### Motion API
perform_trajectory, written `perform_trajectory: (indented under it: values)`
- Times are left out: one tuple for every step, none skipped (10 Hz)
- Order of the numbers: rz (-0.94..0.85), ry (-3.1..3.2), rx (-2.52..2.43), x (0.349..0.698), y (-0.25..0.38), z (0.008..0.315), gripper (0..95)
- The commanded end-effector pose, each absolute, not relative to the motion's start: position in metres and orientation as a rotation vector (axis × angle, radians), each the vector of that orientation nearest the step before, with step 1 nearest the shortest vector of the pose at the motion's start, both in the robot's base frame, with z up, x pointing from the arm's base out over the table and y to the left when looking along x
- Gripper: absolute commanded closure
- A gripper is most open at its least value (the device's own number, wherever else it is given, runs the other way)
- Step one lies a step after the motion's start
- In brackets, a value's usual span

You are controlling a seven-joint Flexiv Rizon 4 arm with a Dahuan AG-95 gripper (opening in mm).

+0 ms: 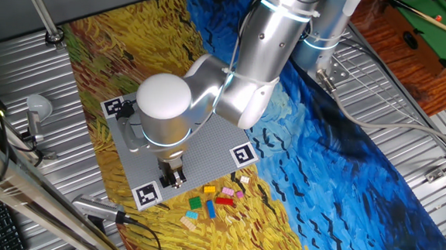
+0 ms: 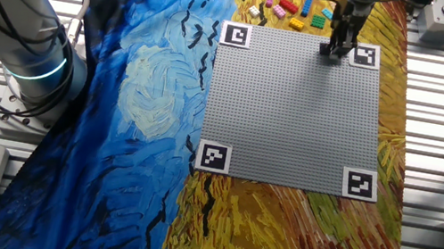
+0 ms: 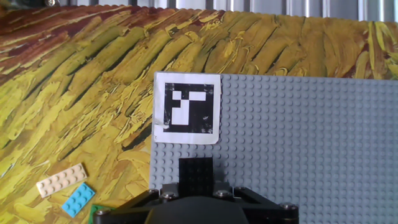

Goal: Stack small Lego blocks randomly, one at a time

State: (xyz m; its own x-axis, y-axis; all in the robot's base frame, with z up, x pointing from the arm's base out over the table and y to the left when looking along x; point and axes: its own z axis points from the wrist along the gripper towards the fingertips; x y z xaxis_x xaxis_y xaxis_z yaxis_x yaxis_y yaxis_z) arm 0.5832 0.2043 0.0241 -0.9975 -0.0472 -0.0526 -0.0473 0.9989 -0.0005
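My gripper (image 1: pixel 173 178) points down at the grey baseplate (image 1: pixel 206 151), close to a corner marker tag (image 3: pixel 187 107). It also shows in the other fixed view (image 2: pixel 337 50). In the hand view a flat black studded block (image 3: pixel 196 175) lies on the baseplate just below the tag, right at my hand's dark housing. My fingers are not distinct from it, so I cannot tell whether they grip it. Several loose small blocks lie on the cloth beside the plate: yellow (image 1: pixel 209 190), red (image 1: pixel 224 201), green (image 1: pixel 195 204), blue (image 1: pixel 211 209), pink (image 1: pixel 227 191) and tan (image 3: pixel 61 180).
Black-and-white marker tags sit at the baseplate corners (image 1: pixel 242 153) (image 1: pixel 147 195). The painted cloth (image 1: pixel 345 163) covers the table. The arm's base (image 2: pixel 28 65) stands at one side. Cables and a stand (image 1: pixel 38 110) lie on the metal table edge.
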Motion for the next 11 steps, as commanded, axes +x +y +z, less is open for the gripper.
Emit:
perform_trajectory:
  values:
    - [0.002, 3.089, -0.076, 0.5827, 0.2039, 0.0229, 95.0]
    - [0.007, 3.089, -0.075, 0.5825, 0.2039, 0.0224, 95.0]
    - [0.009, 3.090, -0.072, 0.5825, 0.2040, 0.0216, 95.0]
    - [0.012, 3.090, -0.069, 0.5827, 0.2045, 0.0208, 95.0]
    - [0.012, 3.090, -0.065, 0.5829, 0.2047, 0.0197, 95.0]
    - [0.019, 3.088, -0.060, 0.5829, 0.2048, 0.0189, 95.0]
    - [0.022, 3.088, -0.055, 0.5831, 0.2051, 0.0185, 95.0]
    - [0.023, 3.088, -0.054, 0.5831, 0.2052, 0.0183, 95.0]
    - [0.024, 3.088, -0.054, 0.5833, 0.2055, 0.0174, 95.0]
    - [0.024, 3.088, -0.057, 0.5836, 0.2063, 0.0163, 95.0]
    - [0.023, 3.088, -0.063, 0.5840, 0.2070, 0.0153, 95.0]
